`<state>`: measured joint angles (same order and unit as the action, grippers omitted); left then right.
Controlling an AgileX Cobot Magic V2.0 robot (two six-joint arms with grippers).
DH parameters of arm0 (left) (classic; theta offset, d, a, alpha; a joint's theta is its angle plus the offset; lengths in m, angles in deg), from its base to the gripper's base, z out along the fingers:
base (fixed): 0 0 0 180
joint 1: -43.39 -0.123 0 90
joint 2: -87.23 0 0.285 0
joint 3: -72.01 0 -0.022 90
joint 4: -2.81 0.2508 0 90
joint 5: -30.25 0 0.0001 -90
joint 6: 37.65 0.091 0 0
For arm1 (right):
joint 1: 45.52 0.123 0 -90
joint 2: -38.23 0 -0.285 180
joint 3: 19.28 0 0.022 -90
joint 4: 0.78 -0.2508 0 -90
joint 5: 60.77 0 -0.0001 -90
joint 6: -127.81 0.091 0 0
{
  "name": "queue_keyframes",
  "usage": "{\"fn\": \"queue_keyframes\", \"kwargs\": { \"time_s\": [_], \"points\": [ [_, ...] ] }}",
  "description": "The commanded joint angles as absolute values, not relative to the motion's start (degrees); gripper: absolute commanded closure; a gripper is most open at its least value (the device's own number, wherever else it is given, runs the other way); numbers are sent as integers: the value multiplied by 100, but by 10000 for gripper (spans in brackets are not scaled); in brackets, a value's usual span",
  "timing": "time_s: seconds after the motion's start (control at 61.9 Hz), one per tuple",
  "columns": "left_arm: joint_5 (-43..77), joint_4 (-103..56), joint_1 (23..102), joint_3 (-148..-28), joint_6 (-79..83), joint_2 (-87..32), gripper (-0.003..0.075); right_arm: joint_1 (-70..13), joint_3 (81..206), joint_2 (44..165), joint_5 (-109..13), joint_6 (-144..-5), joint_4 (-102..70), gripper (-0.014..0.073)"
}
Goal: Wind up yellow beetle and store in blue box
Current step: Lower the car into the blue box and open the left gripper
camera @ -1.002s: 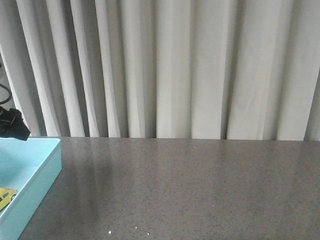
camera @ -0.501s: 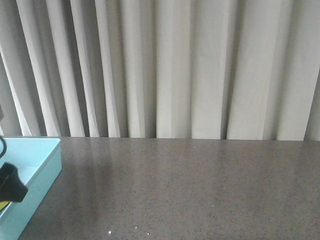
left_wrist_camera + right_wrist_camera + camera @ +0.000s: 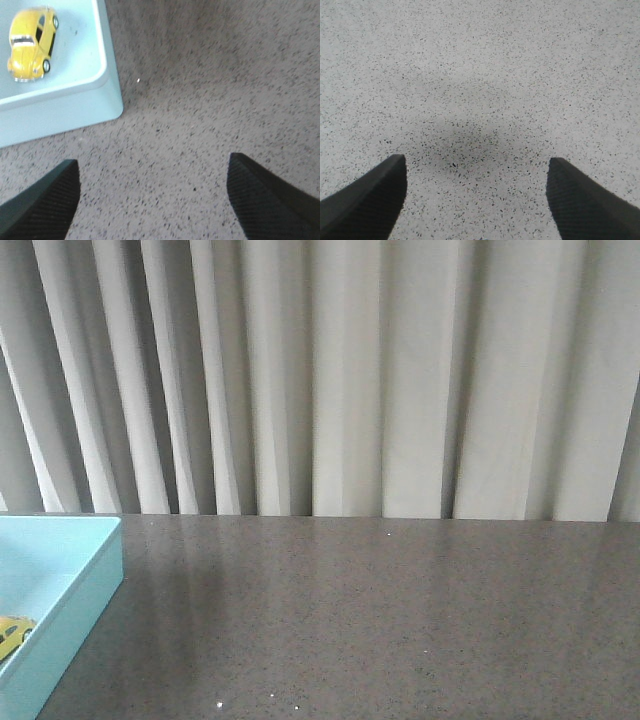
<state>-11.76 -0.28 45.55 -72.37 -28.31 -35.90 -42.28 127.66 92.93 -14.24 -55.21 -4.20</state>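
The yellow beetle stands on its wheels on the floor of the blue box, near one corner. In the front view only a yellow sliver of the beetle shows at the left edge, inside the blue box. My left gripper is open and empty over bare tabletop, just outside the box's corner. My right gripper is open and empty over bare speckled tabletop. Neither gripper shows in the front view.
The grey speckled table stretches from the box to the right edge. A pleated white curtain hangs behind its far edge.
The left arm's dark end, seen at the front view's left edge by the box, dropped lower and has now left that view. The beetle lies in the box as before.
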Motion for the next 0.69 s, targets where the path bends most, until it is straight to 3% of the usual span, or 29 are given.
{"fn": "queue_keyframes", "kwargs": {
  "time_s": [0.0, 0.21, 0.291, 0.549, 0.678],
  "points": [
    [-119, -98, 4659, -6972, -2947, -4083, 144, -4237, 12904, 9259, -1761, -5555, -431, 33],
    [497, -283, 4672, -6600, -2948, -4774, 191, -4237, 12904, 9266, -1751, -5555, -425, 70],
    [539, -417, 4672, -6552, -2948, -4846, 261, -4237, 12904, 9266, -1729, -5555, -431, 137],
    [722, -653, 4672, -6552, -2948, -4837, 589, -4237, 12904, 9266, -1650, -5555, -431, 491],
    [844, -653, 4672, -6552, -2948, -4837, 715, -4237, 12904, 9266, -1650, -5555, -431, 608]
  ]
}}
